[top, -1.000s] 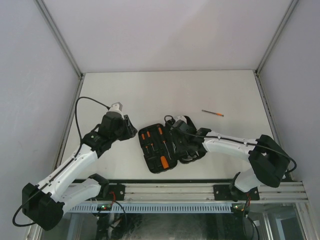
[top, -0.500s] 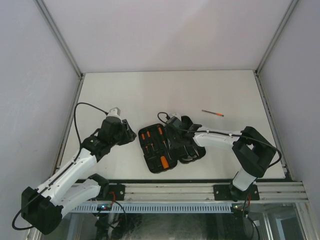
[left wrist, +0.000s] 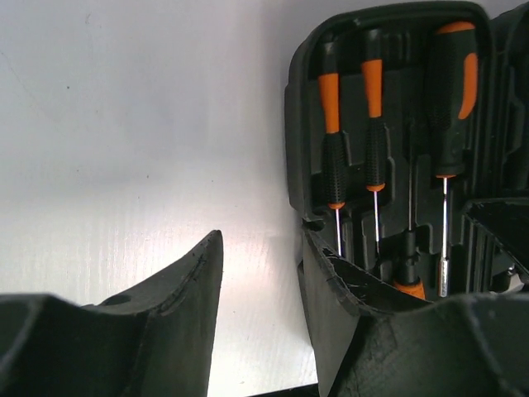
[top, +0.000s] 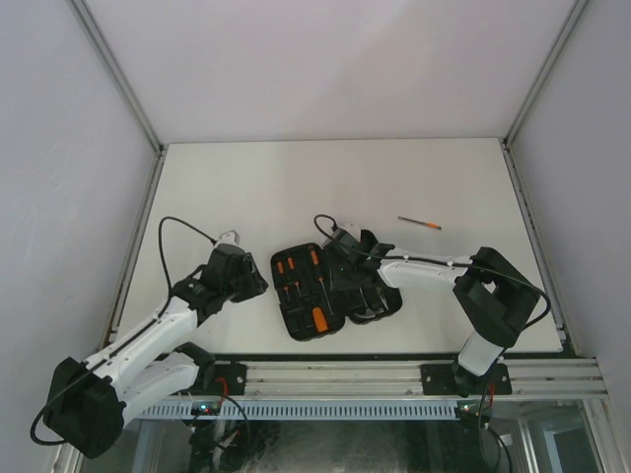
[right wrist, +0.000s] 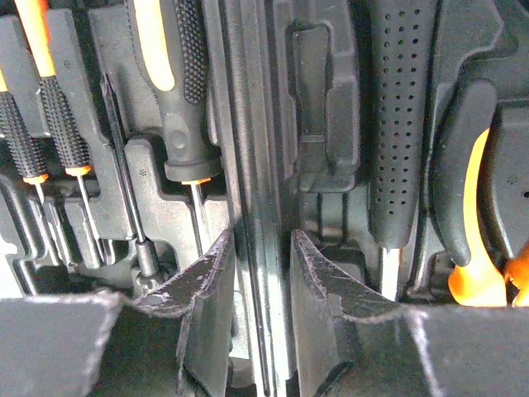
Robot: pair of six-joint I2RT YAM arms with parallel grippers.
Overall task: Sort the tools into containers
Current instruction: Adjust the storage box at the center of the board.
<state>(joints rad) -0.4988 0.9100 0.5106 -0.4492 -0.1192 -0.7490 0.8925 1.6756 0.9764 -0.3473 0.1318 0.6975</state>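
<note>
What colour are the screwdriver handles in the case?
Screwdriver handles are orange and black, clearest in left wrist view.

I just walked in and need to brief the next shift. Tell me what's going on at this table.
Two robot arms are sorting tools into a black tool case, which lies open near the front of the table. Several screwdrivers sit in slots in its left half. The right gripper is closed on the case's central ridge, a finger on either side. The left gripper is open, low beside the case's left wall. One loose screwdriver lies on the table beyond the case.
</note>
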